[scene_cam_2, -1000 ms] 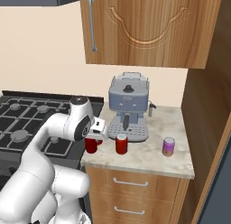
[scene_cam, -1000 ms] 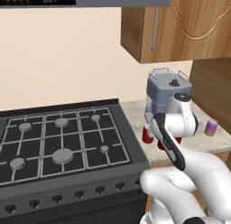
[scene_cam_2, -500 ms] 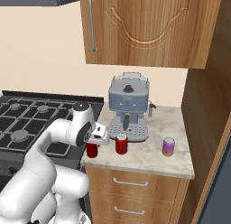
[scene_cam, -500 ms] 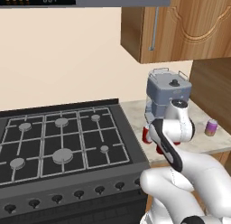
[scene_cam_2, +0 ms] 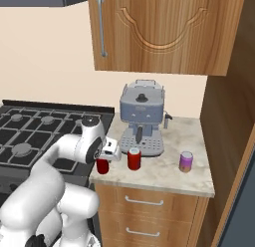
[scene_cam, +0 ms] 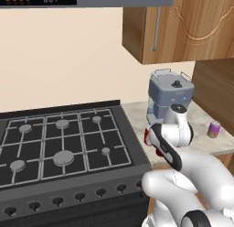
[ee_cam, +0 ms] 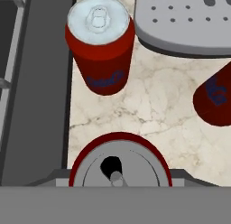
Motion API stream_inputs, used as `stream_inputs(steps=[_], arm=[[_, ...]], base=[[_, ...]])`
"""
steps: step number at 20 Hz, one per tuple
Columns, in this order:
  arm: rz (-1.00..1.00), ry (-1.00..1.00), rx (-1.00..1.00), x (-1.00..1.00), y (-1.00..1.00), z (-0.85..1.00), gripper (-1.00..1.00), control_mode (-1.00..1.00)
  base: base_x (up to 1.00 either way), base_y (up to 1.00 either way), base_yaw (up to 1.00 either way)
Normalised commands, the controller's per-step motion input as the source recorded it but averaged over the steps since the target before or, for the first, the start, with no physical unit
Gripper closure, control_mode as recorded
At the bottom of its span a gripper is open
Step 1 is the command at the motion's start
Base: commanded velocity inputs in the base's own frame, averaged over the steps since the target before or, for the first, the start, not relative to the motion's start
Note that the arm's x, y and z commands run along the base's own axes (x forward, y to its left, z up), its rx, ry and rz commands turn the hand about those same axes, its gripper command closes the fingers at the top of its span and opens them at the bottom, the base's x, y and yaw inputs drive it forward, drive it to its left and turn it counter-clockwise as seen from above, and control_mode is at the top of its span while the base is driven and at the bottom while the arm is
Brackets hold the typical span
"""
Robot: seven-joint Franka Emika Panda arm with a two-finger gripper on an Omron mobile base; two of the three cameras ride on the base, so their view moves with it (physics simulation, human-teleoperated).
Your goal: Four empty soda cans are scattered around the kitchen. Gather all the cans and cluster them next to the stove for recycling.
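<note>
Robot parks a red can at the worktop's stove-side edge.

Gripper (scene_cam_2: 103, 159) is clamped on a red can (scene_cam_2: 102, 166), jaws together on its sides, can upright and low at the front-left corner of the worktop (scene_cam_2: 164, 174), just beside the stove (scene_cam: 64, 143); whether it's already resting there can't be told. Likely set here bc the cluster must sit next to the stove. In hand view the held can's silvery top (ee_cam: 120, 166) sits right under the gripper; a 2nd red can (ee_cam: 101, 43) stands near, also along the stove-side edge, a 3rd (ee_cam: 215, 100) further in, by the espresso machine (scene_cam_2: 142, 119). Purple can (scene_cam_2: 186, 161) stands well apart, toward the worktop's right edge, prob. next to fetch.
</note>
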Motion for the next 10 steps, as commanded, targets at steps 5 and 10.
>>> stream_inputs(steps=[5, 10], arm=[[0.00, 0.00, 0.00, 0.22, 0.02, -0.07, 1.00, -1.00], [0.00, 0.02, 0.00, 0.03, 0.00, -0.21, 1.00, -1.00]], base=[[0.00, 0.00, 0.00], [0.00, 0.00, 0.00]])
